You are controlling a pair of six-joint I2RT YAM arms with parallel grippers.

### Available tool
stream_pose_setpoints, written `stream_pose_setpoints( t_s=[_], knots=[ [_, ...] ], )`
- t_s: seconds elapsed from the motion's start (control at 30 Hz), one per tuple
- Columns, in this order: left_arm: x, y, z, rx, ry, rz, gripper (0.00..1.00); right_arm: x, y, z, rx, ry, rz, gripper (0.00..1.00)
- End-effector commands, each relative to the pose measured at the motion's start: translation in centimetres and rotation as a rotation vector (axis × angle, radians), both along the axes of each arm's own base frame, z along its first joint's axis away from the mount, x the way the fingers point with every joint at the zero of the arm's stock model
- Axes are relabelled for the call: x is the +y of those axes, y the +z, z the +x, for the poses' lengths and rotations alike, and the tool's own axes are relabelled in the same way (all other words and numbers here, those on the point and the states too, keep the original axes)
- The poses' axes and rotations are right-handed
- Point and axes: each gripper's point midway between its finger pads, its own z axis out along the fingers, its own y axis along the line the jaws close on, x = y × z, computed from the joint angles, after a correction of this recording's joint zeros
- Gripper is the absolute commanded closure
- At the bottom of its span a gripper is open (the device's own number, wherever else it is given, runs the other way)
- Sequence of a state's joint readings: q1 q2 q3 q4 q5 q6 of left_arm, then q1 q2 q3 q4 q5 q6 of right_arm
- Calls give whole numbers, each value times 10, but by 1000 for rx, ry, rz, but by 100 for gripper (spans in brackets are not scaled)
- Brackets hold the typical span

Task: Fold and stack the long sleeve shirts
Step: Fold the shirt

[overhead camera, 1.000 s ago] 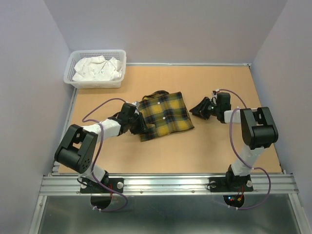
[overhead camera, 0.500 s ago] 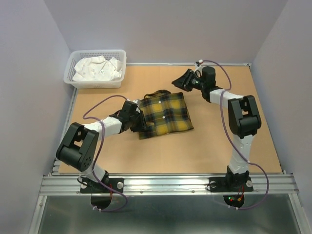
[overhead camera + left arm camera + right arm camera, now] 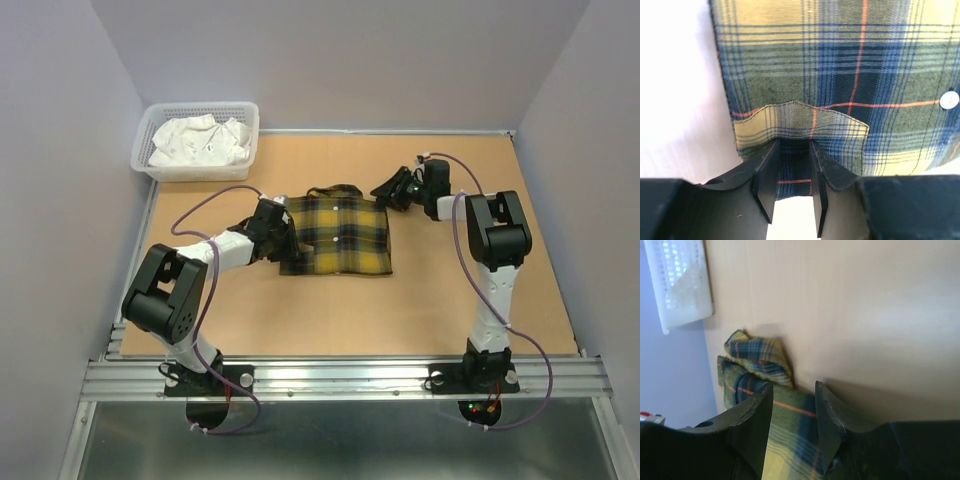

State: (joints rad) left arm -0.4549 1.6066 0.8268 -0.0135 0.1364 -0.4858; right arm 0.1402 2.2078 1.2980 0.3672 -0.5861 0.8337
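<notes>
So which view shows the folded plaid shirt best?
Top external: the whole plaid shirt lies in view as a folded rectangle. Left wrist shows only a close patch with pocket and button; right wrist shows only one bunched corner.

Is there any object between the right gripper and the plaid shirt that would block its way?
Nothing visible stands between them. The right gripper is at the far right corner of the yellow plaid shirt, with cloth showing between its fingers. The white basket sits apart, at the far left corner.
</notes>
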Motion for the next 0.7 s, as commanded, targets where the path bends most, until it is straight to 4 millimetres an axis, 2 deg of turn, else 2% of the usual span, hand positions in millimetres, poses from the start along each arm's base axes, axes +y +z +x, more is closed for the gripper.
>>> stream_pose_setpoints(
  t_s=[0.0,0.03,0.1,0.13,0.17,0.2,0.23,0.27,0.3,0.33,0.37,0.4,0.43,0.47,0.5,0.57,0.6,0.63,0.67],
  knots=[
    [21,-4,2,3,-4,114,56,-50,5,10,-47,-97,-127,55],
    [18,2,4,-11,-17,106,54,-51,18,8,-63,-89,-137,54],
    [11,27,16,-83,-39,86,45,-53,33,5,-101,-73,-175,52],
    [10,36,19,-117,-63,95,42,-55,55,2,-128,-74,-186,51],
    [7,52,24,-165,-76,94,35,-61,61,1,-133,-105,-220,51],
    [-1,71,30,-234,-123,120,32,-67,62,-8,-122,-106,-261,50],
    [-8,83,32,-265,-131,114,29,-72,70,-11,-130,-118,-287,45],
    [-15,96,32,-319,-184,136,23,-80,93,-14,-167,-151,-319,42],
    [-33,112,29,-375,-247,134,18,-85,99,-18,-176,-156,-354,38],
    [-39,119,28,-426,-292,180,13,-91,97,-29,-139,-168,-391,29],
    [-45,128,28,-475,-315,208,7,-95,117,-35,-168,-183,-406,24],
    [-68,136,16,-516,-386,214,5,-99,124,-41,-169,-185,-425,18],
    [-77,139,12,-541,-421,231,4,-101,126,-52,-141,-179,-441,8],
    [-83,135,10,-561,-471,284,1,-103,143,-60,-164,-186,-447,2],
    [-104,138,-3,-583,-533,290,1,-105,145,-71,-139,-183,-459,0],
    [-119,127,-12,-593,-588,345,1,-107,150,-86,-126,-184,-458,0],
    [-122,126,-12,-613,-594,396,1,-108,165,-95,-143,-203,-441,0],
    [-136,124,-23,-627,-637,413,1,-108,165,-104,-128,-204,-435,0],
    [-138,114,-22,-626,-634,473,2,-106,160,-114,-103,-205,-413,0]
  ],
)
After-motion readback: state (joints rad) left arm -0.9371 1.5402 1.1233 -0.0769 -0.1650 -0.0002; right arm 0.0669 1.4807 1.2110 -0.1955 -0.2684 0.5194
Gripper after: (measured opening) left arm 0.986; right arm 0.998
